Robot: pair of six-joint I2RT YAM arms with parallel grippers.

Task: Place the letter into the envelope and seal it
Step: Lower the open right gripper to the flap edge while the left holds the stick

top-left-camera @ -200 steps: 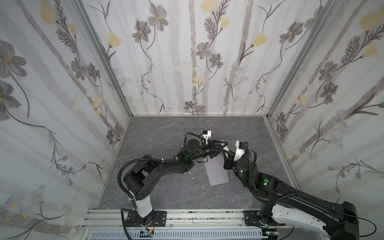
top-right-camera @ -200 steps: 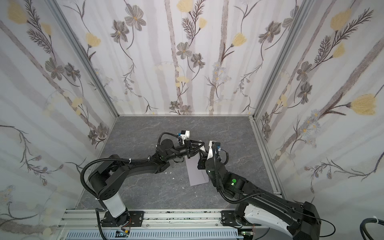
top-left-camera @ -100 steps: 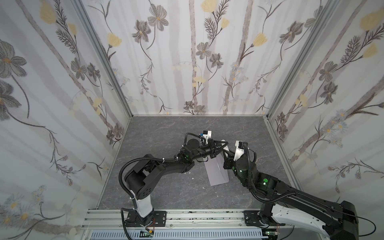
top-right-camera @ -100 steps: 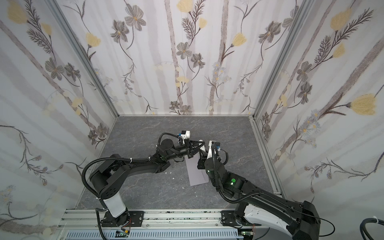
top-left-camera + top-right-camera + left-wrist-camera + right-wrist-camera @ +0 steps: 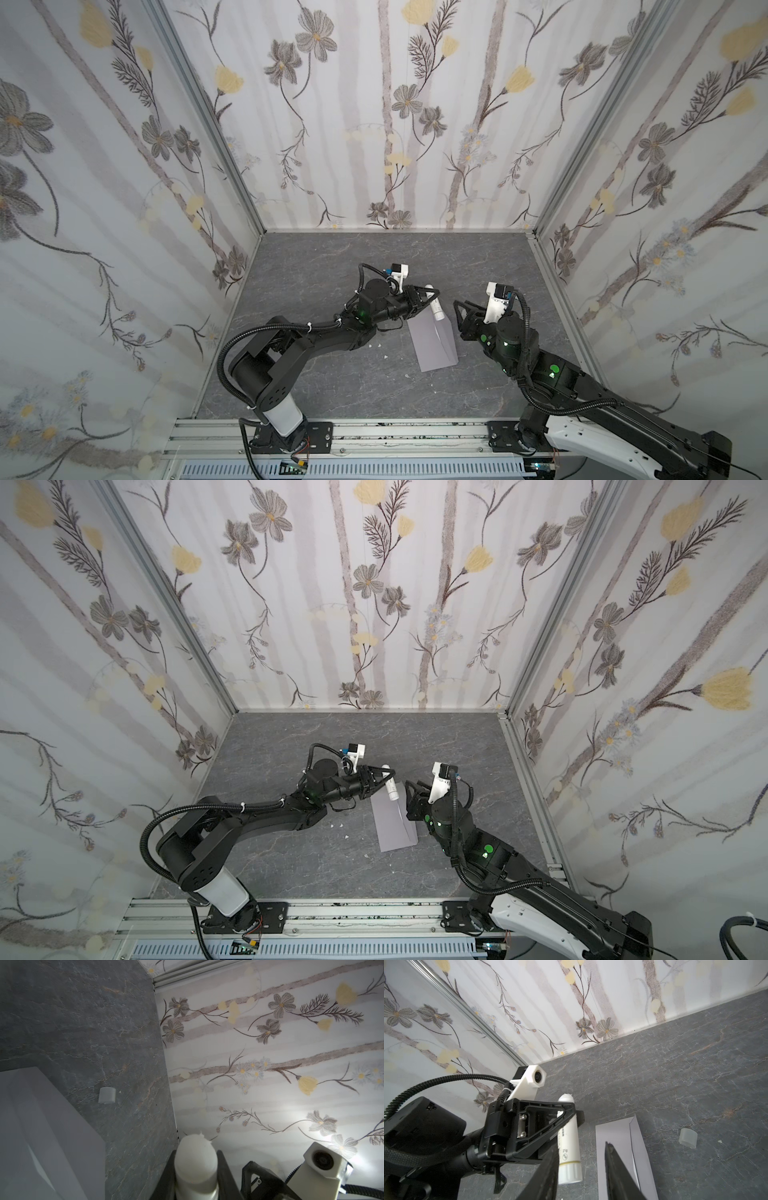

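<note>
Grey-lavender paper envelope, flat rectangle with a diagonal crease, lying just below centre in both top views on matte grey stone-veined tabletop. Over its upper edge: white cylindrical glue stick, uncapped, clamped in left gripper. Right gripper just right of envelope, jaws parted, empty. Translucent round cap loose on tabletop.
</note>
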